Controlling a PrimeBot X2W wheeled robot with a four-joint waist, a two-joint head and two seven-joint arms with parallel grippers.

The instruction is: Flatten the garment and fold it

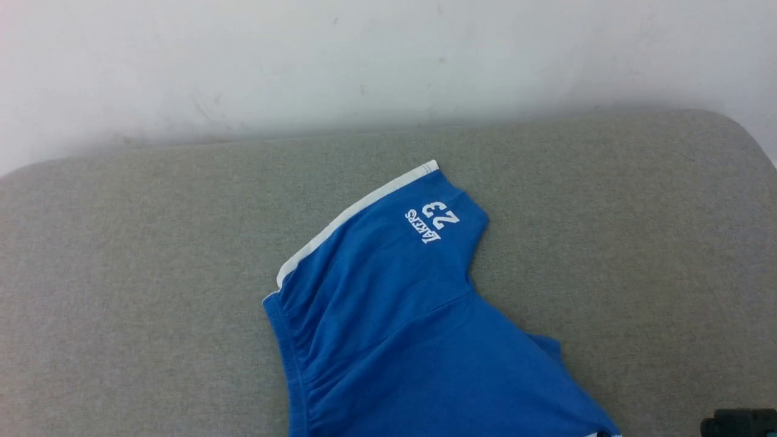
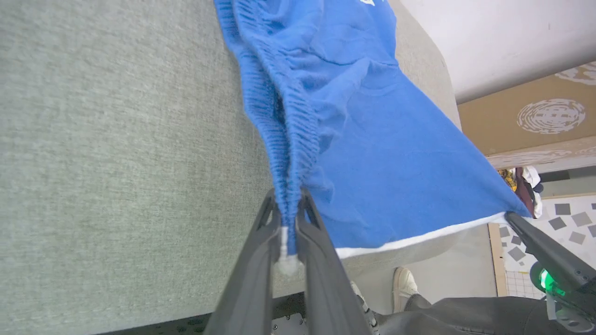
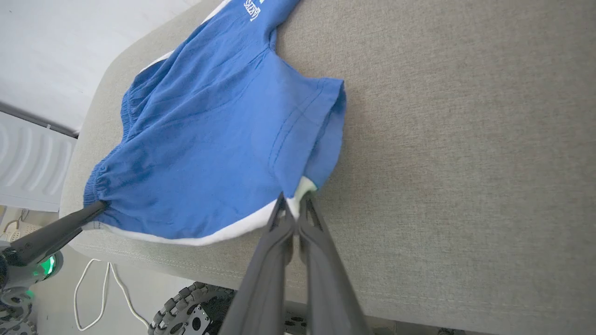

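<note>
The garment (image 1: 388,315), bright blue shorts with a white hem band and a white "LAKERS 23" print, lies on the grey padded surface (image 1: 121,273) and runs off the head view's bottom edge. My left gripper (image 2: 287,201) is shut on the gathered waistband (image 2: 284,139). My right gripper (image 3: 293,203) is shut on a white hem corner (image 3: 302,188). The fabric between them is pulled taut along the surface's near edge. The right wrist view shows the garment (image 3: 209,116) and the left gripper (image 3: 100,207) at the waistband end. The left wrist view shows the right gripper (image 2: 512,217) at the hem corner.
A white wall (image 1: 388,54) stands behind the padded surface. Beyond the near edge are a person's shoe (image 2: 404,284), a cardboard box (image 2: 535,116), a white cable (image 3: 93,298) on the floor and a wheel (image 3: 186,311). A dark robot part (image 1: 737,423) shows at the lower right.
</note>
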